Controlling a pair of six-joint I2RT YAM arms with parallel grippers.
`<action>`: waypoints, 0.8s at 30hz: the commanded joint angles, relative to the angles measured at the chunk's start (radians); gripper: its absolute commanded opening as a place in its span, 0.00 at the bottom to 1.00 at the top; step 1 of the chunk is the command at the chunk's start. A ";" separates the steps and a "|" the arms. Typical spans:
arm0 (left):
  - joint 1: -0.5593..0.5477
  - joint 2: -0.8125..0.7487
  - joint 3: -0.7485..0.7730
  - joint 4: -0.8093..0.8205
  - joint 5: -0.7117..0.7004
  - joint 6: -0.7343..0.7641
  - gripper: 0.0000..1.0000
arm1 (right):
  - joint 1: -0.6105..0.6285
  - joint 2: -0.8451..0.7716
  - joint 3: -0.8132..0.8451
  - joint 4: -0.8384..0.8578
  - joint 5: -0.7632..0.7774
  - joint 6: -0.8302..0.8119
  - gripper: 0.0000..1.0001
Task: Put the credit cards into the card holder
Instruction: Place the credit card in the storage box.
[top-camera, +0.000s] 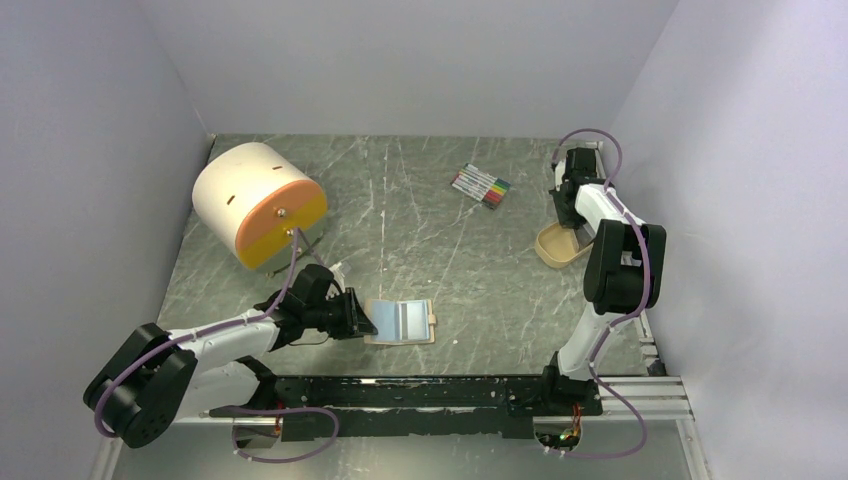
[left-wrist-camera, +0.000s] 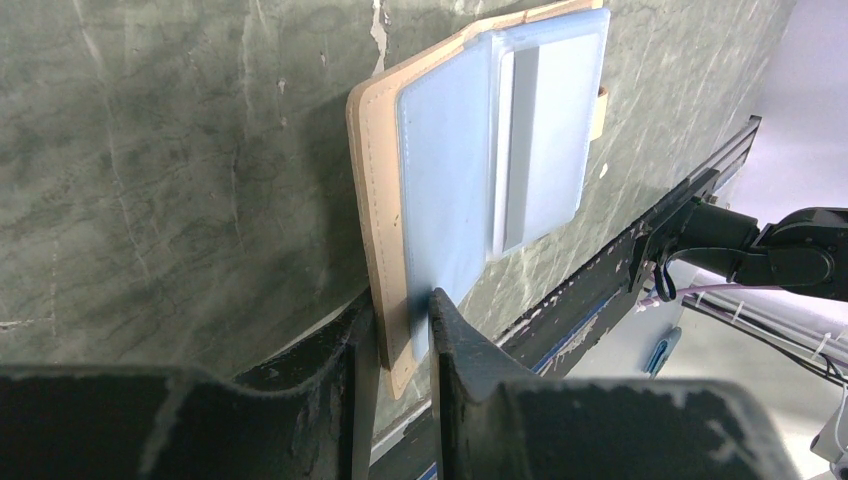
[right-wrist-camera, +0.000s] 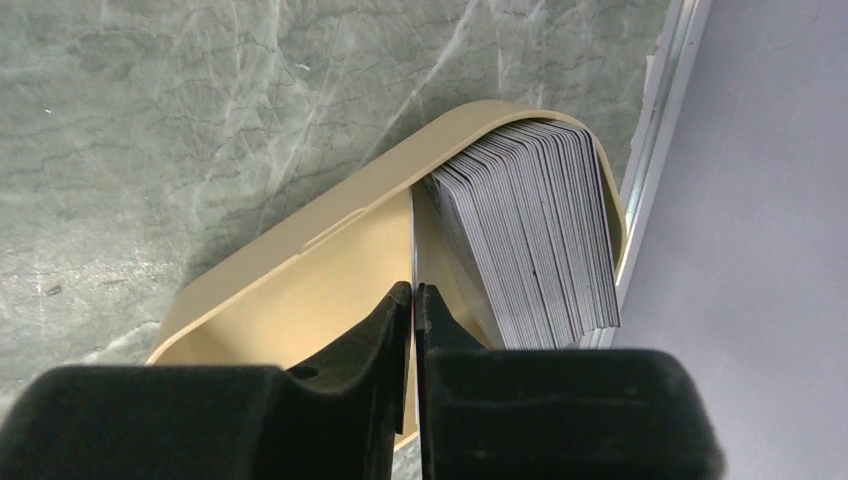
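1. right fingers are closed on what looks like one card, edge-on in the tray at far right. lift it straight up, clear of the cards beside it.
2. left fingers, part open, pinch the left edge of the open holder, which lies near-centre on the table. hold it flat.
3. aim the card at a sleeve mouth.

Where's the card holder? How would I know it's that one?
Start at the big white-and-orange drum at the back left, then come toward the near edge. There the card holder lies open, its edge pinched by the left gripper. Unlike the tan tray on the right, it has pale blue sleeves inside.
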 joint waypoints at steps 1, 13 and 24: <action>-0.007 -0.005 0.021 0.035 0.024 -0.004 0.29 | -0.007 -0.038 0.023 -0.024 0.041 0.012 0.15; -0.008 -0.006 0.020 0.037 0.025 -0.001 0.28 | -0.010 -0.110 -0.035 -0.092 0.100 0.037 0.13; -0.008 -0.020 0.017 0.033 0.023 -0.001 0.29 | -0.010 -0.133 -0.081 -0.051 -0.007 0.044 0.16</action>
